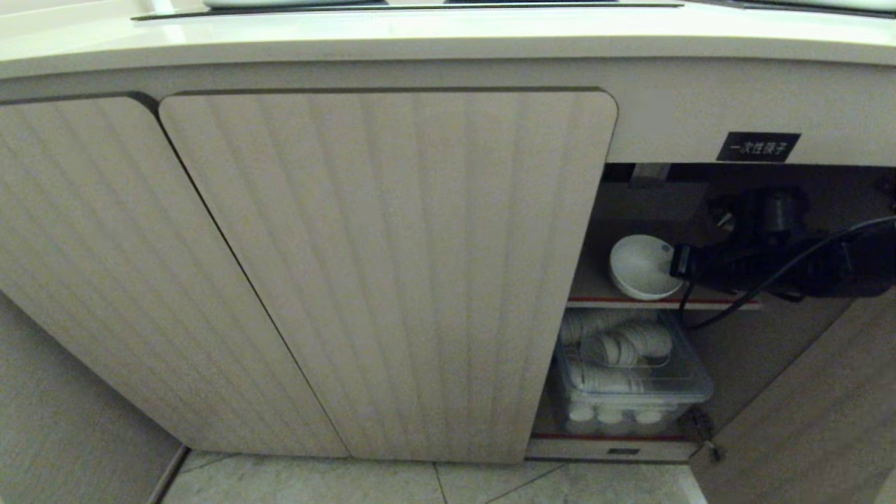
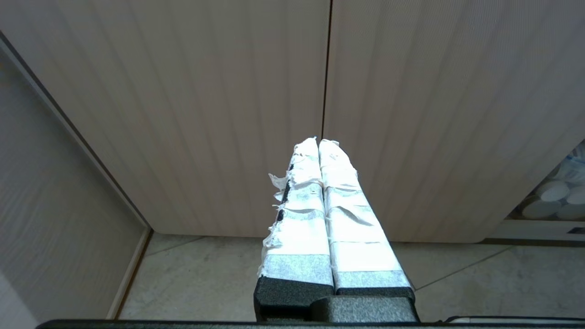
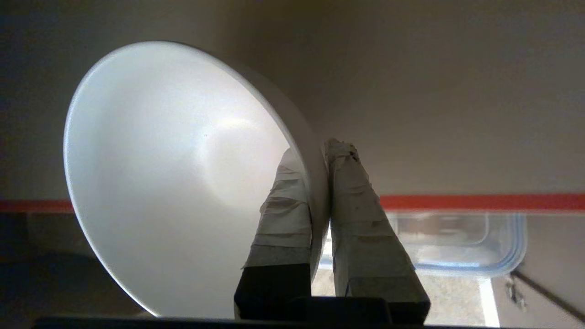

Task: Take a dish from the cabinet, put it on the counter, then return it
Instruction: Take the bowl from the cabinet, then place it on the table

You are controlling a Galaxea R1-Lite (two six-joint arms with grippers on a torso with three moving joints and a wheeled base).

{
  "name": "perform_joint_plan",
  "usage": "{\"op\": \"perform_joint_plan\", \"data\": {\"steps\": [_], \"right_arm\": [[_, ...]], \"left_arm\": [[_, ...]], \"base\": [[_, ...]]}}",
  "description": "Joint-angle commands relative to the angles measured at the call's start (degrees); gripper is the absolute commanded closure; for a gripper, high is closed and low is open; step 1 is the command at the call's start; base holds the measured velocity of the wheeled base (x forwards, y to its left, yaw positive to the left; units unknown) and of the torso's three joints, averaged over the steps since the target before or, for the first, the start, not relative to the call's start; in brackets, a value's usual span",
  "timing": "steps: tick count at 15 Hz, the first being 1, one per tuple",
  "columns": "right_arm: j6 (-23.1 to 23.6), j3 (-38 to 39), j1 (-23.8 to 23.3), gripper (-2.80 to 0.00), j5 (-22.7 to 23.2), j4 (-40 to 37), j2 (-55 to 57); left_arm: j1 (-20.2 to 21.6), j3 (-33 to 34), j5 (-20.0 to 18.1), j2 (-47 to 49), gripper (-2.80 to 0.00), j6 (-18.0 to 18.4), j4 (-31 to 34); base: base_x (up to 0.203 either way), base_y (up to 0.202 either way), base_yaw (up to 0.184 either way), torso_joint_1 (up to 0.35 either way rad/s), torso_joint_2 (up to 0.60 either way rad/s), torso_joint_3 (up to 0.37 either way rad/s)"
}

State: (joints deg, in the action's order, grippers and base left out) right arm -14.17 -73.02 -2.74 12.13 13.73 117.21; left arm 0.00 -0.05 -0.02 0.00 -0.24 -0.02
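Inside the cabinet (image 1: 392,273), behind its open right bay, you have the right gripper (image 1: 682,262) reaching onto the upper shelf (image 1: 651,302) with the red edge; its taped fingers (image 3: 285,214) are pinched on the rim of the white bowl (image 1: 640,266), one finger inside the bowl and one outside, so the wall of the dish is caught between them. That rim pinch is likely chosen because the bowl is too broad to span across. From the right wrist view the bowl is tilted up on the grip, its hollow facing the camera; whether its foot is clear of the shelf you cannot tell. Below that shelf, in the same bay, sits a clear plastic bin (image 1: 633,392) of stacked white paper cups (image 1: 616,350), which is no part of the job. Above the bay, a black label (image 1: 758,148) marks the cabinet front, and over it runs the cream surface (image 1: 420,38) where the bowl is meant to go. Left of the bay, before the closed ribbed doors, your left gripper (image 2: 318,142) hangs parked with its taped fingers pressed together, holding nothing. By the look of it, you are at the taking-out or putting-back stage; a thin rim grip may let the bowl swing.
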Motion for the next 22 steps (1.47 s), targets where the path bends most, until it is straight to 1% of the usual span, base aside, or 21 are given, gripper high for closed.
{"op": "perform_joint_plan", "data": {"steps": [1,5,8,14,20,22], "right_arm": [[-0.10,1.77,0.36,0.00,0.09,0.11,-2.09],[-0.08,8.88,2.07,0.00,-0.46,0.34,-6.68],[-0.15,13.66,2.73,0.00,-3.28,3.31,-9.49],[-0.03,22.25,3.29,0.00,-3.60,3.28,-17.73],[0.11,27.30,4.78,0.00,-3.50,2.98,-20.80],[0.19,30.99,5.44,0.00,-3.51,3.20,-23.58]], "left_arm": [[0.00,0.05,0.02,0.00,0.00,-0.02,-0.06],[0.00,-0.01,0.02,0.00,0.00,-0.02,0.02],[0.00,-0.04,0.02,0.00,0.00,-0.02,-0.06],[0.00,-0.04,0.02,0.00,0.00,-0.02,0.02],[0.00,0.00,0.02,0.00,0.00,-0.02,-0.02],[0.00,0.05,0.02,0.00,0.00,-0.02,0.02]], "base": [[0.000,0.000,0.000,0.000,0.00,0.000],[0.000,0.000,0.000,0.000,0.00,0.000],[0.000,0.000,0.000,0.000,0.00,0.000],[0.000,0.000,0.000,0.000,0.00,0.000],[0.000,0.000,0.000,0.000,0.00,0.000],[0.000,0.000,0.000,0.000,0.00,0.000]]}}
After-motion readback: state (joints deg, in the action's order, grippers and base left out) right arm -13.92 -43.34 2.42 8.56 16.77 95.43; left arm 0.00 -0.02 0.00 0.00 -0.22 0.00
